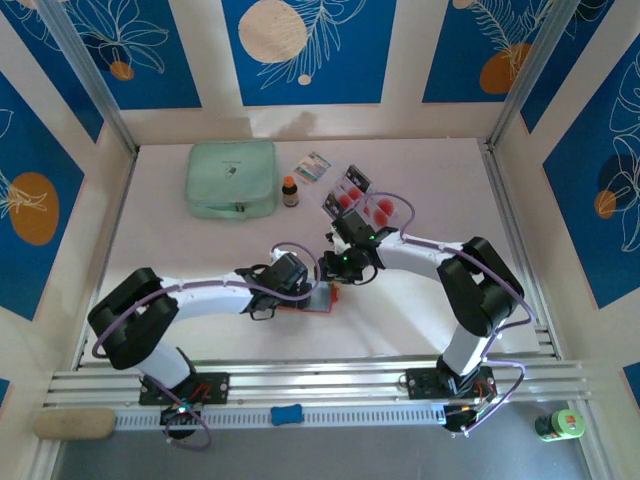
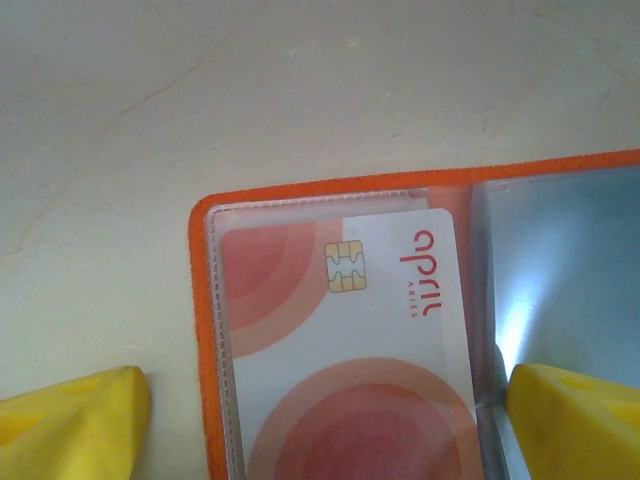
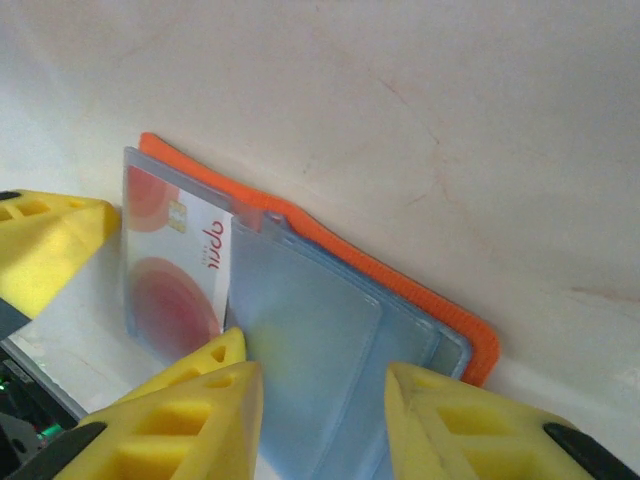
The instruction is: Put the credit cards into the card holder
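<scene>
Now: left hand (image 2: 328, 385) wide open, yellow fingers (image 2: 70, 420) either side of card holder's credit-card half, gripping nothing. Right hand (image 3: 315, 355) partly open above blue-grey pocket (image 3: 310, 320); contact unclear. Card holder lies open on pale bench (image 1: 200, 250) between both hands, one credit card (image 2: 390, 330) seated in clear pocket by orange edge. More credit cards (image 1: 362, 203) farther back. Mint pouch (image 1: 232, 178), small bottle (image 1: 290, 190), patterned packet (image 1: 313, 166) near back wall. Walls: blue panels, white leaf outlines, orange discs.
</scene>
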Action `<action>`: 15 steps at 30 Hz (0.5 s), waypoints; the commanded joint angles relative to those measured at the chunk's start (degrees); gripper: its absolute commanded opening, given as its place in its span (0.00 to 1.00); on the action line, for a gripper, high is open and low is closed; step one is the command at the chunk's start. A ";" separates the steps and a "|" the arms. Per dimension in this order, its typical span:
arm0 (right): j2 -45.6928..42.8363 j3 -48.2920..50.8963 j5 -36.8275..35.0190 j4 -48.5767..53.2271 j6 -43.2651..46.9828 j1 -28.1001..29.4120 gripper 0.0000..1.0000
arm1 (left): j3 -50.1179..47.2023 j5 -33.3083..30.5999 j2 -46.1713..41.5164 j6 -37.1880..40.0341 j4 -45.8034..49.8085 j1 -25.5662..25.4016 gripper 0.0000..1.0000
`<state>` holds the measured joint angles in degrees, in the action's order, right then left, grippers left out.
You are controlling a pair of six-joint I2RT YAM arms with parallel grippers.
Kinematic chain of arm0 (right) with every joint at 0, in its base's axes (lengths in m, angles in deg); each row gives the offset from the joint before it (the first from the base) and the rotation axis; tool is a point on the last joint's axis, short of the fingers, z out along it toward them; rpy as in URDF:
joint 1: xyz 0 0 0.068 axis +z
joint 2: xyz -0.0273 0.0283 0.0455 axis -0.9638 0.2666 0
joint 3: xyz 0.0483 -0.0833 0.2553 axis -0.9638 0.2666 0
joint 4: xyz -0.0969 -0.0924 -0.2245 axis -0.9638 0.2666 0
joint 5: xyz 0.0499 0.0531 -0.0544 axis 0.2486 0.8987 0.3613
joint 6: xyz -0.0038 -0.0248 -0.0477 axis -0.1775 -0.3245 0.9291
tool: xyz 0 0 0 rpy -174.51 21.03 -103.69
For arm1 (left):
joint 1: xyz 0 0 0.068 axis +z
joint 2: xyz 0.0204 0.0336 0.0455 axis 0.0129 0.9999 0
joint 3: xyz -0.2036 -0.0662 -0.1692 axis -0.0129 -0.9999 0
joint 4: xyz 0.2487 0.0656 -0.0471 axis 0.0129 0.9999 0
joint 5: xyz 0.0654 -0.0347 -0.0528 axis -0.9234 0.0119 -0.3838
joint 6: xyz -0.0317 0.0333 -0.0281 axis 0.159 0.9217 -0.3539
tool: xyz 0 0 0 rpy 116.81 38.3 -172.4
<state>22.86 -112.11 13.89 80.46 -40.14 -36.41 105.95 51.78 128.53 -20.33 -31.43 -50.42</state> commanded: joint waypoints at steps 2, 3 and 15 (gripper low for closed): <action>0.05 1.04 1.34 -1.11 -2.19 -0.24 0.37 | -1.58 -0.88 0.62 -0.42 0.40 -0.44 0.92; 0.38 0.88 1.74 -1.50 -2.38 -0.25 0.37 | -1.76 -0.89 0.53 -0.47 0.30 -0.44 0.92; 4.29 -0.12 3.21 -3.01 -3.41 -0.27 0.36 | -2.12 -0.75 0.25 -0.68 -0.15 -0.48 0.92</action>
<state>26.30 -111.76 15.37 77.83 -42.67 -36.41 105.25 51.65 128.53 -20.33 -32.59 -50.44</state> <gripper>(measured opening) 0.363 0.917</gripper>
